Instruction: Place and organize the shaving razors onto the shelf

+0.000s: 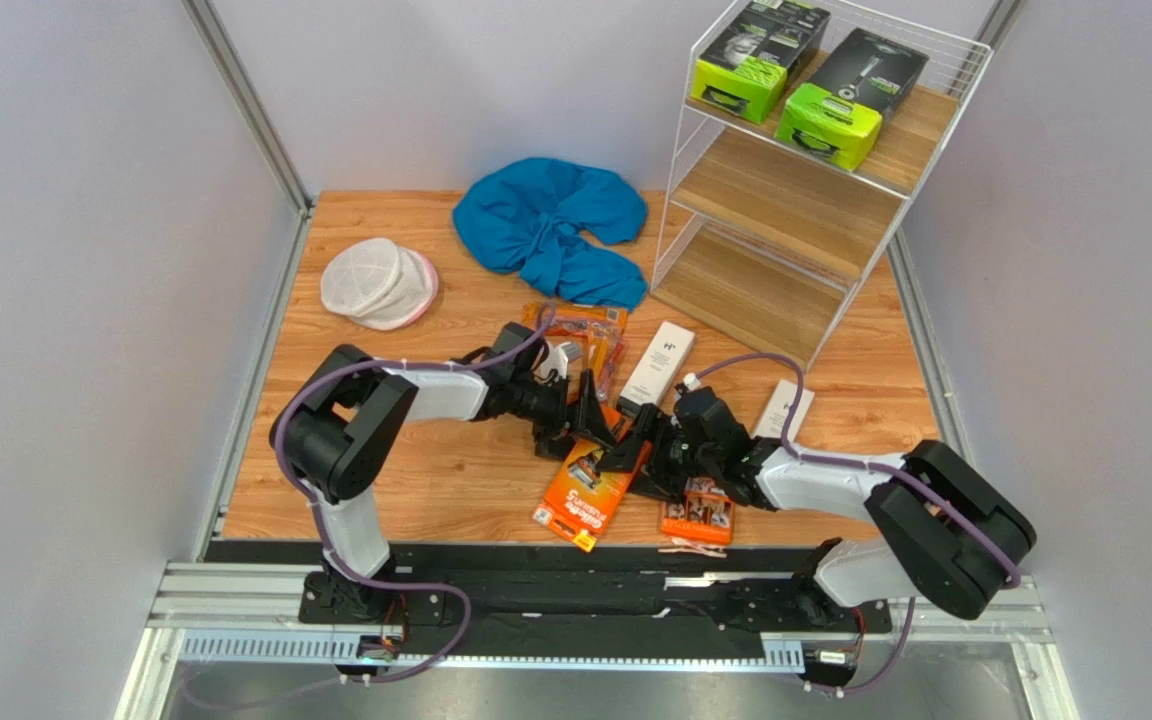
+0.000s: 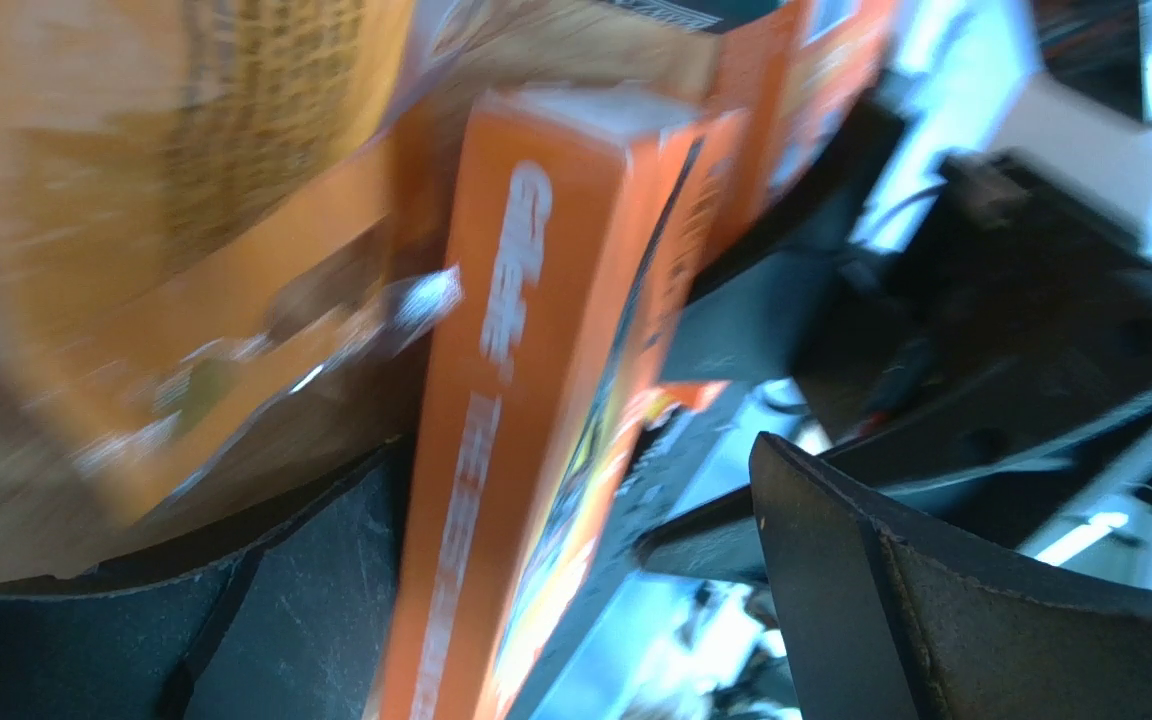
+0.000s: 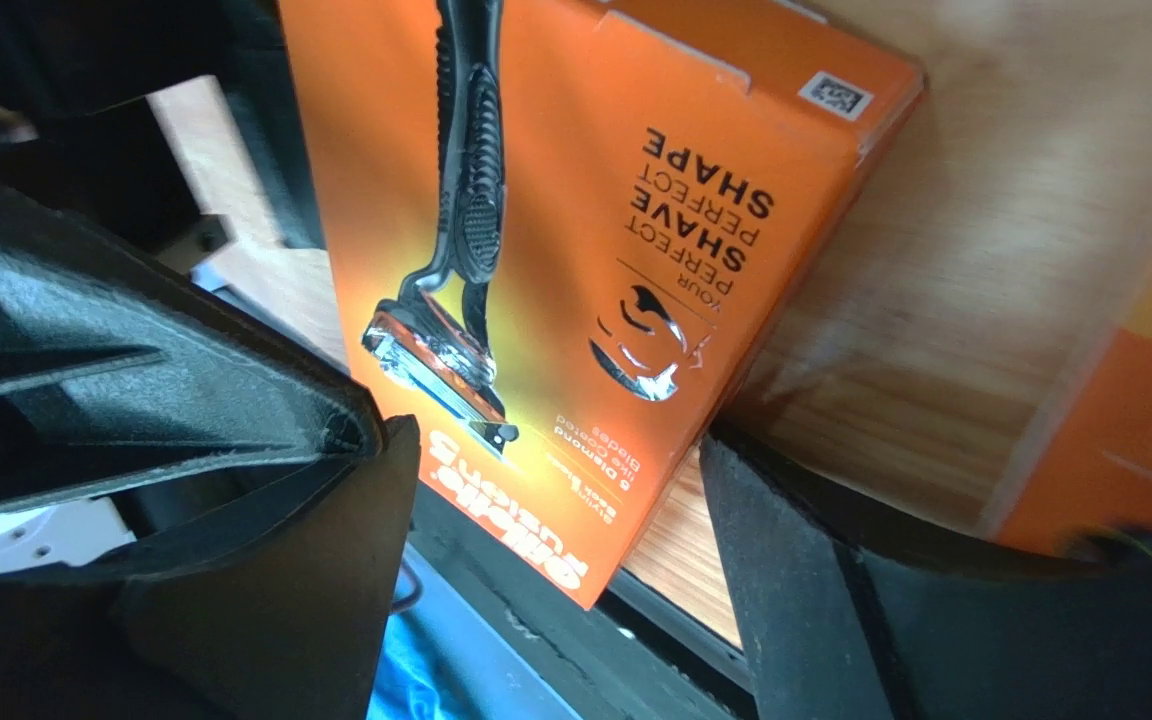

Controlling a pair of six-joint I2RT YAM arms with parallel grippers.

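Shaving razors [image 1: 585, 503], I count: two green boxes [image 1: 760, 57] on the shelf [image 1: 778, 203], two white boxes [image 1: 659, 363], three orange packs [image 1: 698, 513], one diagonal between spread left tool [image 2: 575, 450] and right tool [image 3: 552, 435].

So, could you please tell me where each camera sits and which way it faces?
Top external: above and behind the bases, looking down on the table; both arms show, left gripper and right gripper meeting mid-table, shelf far right.
Left wrist: on the left arm, looking along its dark fingers at an orange carton between them.
Right wrist: on the right arm, looking past its fingers at an orange carton's printed face.
Shared: both wrist views frame an orange carton, apparently the same one.
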